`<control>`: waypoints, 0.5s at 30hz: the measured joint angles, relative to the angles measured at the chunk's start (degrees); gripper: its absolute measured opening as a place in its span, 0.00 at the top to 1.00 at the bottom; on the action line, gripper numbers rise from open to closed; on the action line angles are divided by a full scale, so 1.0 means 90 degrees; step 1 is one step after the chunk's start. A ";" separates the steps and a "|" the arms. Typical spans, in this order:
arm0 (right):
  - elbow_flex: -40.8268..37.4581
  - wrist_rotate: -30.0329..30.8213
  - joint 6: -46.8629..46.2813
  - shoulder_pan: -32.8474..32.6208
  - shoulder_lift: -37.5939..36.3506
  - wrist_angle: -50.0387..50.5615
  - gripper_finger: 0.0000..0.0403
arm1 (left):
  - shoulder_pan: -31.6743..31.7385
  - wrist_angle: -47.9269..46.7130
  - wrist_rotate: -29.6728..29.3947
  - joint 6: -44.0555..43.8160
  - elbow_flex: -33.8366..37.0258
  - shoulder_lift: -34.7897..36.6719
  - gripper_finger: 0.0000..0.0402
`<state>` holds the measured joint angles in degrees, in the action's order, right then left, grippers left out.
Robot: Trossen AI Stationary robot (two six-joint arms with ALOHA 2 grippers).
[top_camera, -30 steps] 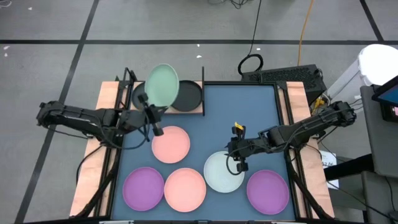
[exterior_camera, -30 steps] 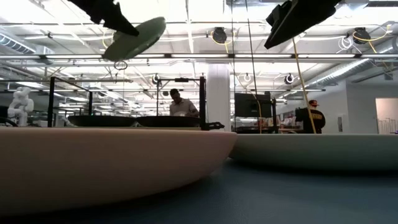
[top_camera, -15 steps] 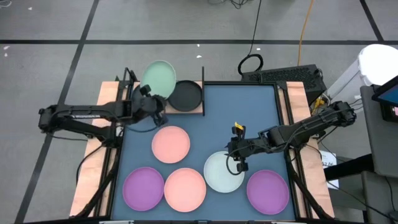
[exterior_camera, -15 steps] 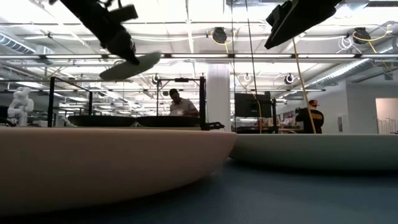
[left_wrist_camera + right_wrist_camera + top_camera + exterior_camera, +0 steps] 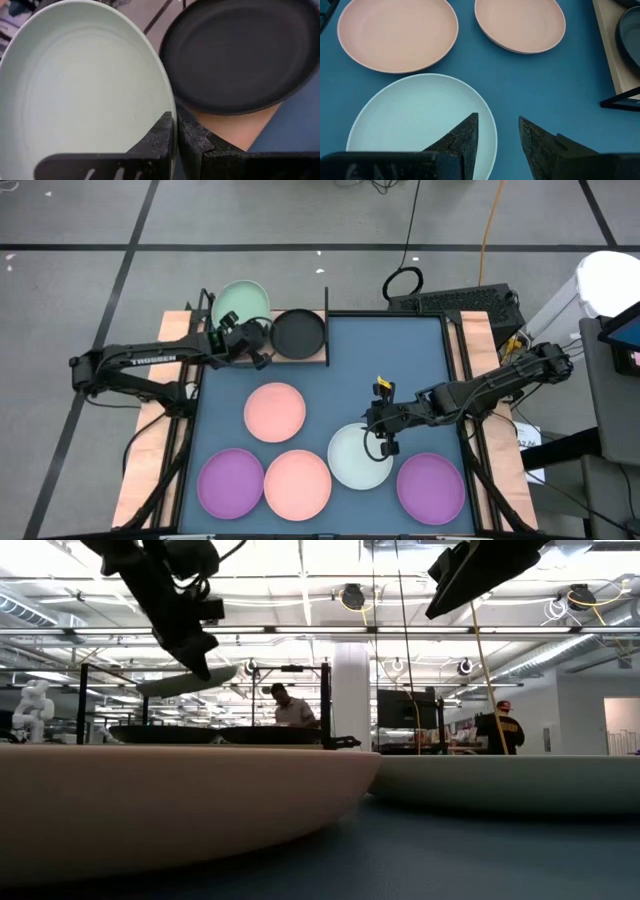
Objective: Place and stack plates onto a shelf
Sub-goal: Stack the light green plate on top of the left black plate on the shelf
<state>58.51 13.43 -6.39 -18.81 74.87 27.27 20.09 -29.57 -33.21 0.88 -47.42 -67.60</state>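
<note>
The pale green plate [image 5: 85, 85] looks light, stiff and smooth, probably a bit slippery, so the sensible place to take it is by the rim, with one finger above and one below. That is how the left hand [image 5: 243, 338] has it: its fingers are pinched nearly shut on the plate's edge at about the plate's 4 o'clock in the overhead view. The plate hangs almost level above the left half of the shelf [image 5: 312, 358], clear of what lies under it, and its rim sits just beside the black plate [image 5: 299, 333] resting on the shelf's right half. With so narrow a hold I judge it could tip or slide if jolted. The right hand [image 5: 384, 431] hovers half open and empty over the 1 o'clock edge of the pale blue-white plate [image 5: 420, 120], which lies on the blue mat [image 5: 400, 350] covering the worktop, between a pink plate [image 5: 297, 484] and a purple plate [image 5: 431, 488].
</note>
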 joint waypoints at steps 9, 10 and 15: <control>-0.0001 -0.0002 -0.0049 0.0000 0.0000 0.0000 0.69 | 0.0420 -0.0318 0.0576 -0.0406 0.0000 -0.0168 0.94; 0.0000 0.0000 -0.0051 0.0001 0.0000 0.0000 0.69 | 0.0450 -0.0321 0.0700 -0.0409 0.0000 -0.0171 0.94; 0.0000 0.0000 -0.0112 0.0000 0.0000 0.0000 0.69 | 0.0521 -0.0347 0.0891 -0.0477 0.0000 -0.0407 0.94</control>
<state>58.51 13.43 -7.40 -18.81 74.87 27.27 24.78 -32.69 -25.19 -3.41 -47.42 -71.27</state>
